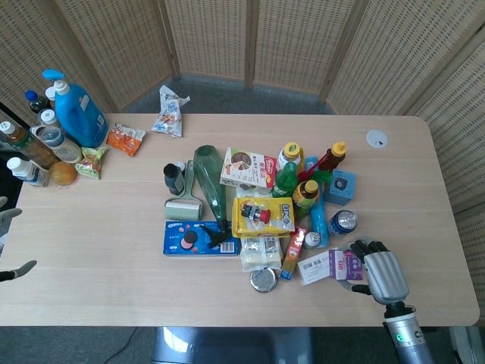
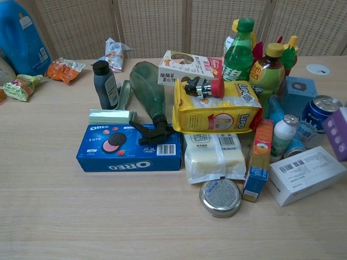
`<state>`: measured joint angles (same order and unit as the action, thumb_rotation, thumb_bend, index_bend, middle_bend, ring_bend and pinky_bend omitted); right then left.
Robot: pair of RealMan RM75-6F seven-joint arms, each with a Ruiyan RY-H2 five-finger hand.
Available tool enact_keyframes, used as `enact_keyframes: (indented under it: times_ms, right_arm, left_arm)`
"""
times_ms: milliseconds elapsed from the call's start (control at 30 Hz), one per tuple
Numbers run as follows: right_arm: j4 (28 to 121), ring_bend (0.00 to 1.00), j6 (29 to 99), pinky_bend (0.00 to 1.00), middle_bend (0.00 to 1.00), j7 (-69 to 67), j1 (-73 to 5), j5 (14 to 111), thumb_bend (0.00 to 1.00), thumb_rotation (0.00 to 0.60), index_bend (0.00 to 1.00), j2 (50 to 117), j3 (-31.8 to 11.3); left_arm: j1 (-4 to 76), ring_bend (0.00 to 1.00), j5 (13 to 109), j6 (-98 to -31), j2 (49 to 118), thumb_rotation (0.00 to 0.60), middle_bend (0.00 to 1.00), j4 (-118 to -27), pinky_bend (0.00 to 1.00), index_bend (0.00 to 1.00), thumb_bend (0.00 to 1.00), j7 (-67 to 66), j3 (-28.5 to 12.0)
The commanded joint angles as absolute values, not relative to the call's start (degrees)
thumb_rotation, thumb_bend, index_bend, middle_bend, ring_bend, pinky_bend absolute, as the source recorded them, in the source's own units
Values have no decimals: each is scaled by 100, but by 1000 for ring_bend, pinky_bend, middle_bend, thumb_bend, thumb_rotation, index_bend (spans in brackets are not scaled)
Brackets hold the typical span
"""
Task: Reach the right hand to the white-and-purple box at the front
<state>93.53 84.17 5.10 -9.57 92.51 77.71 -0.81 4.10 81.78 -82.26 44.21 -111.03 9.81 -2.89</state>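
Observation:
The white-and-purple box (image 1: 345, 265) sits at the front right of the pile, and my right hand (image 1: 383, 276) grips its right end with the fingers curled round it. Only the purple corner of the box (image 2: 339, 133) shows in the chest view, raised at the right edge beside the blue can (image 2: 318, 119); the hand itself is out of that frame. A white box with barcode labels (image 1: 313, 268) lies bare just left of it, also seen as the white box (image 2: 307, 174). My left hand (image 1: 15, 269) shows only fingertips at the far left edge, apart and holding nothing.
The pile holds a blue Oreo box (image 1: 200, 239), a yellow snack bag (image 1: 263, 216), a round tin (image 1: 263, 280), an upright orange-blue carton (image 2: 258, 160), a small white bottle (image 2: 283, 135) and several drink bottles (image 2: 238, 50). Cleaning bottles (image 1: 76, 110) stand at the back left.

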Motion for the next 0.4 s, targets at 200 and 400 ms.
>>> enact_keyframes:
  times_ms: [200, 400]
  right_arm:
    - [10805, 259, 8954, 351, 603, 943, -937, 9641, 0, 600, 498, 6696, -482]
    - [11489, 258, 9005, 351, 597, 1237, -950, 9762, 0, 600, 495, 6324, -618]
  left_arm:
    - [403, 0, 8214, -8235, 4413, 600, 0, -11116, 0, 202, 0, 994, -277]
    - [411, 0, 8209, -8220, 4415, 600, 0, -11114, 0, 202, 0, 989, -276]
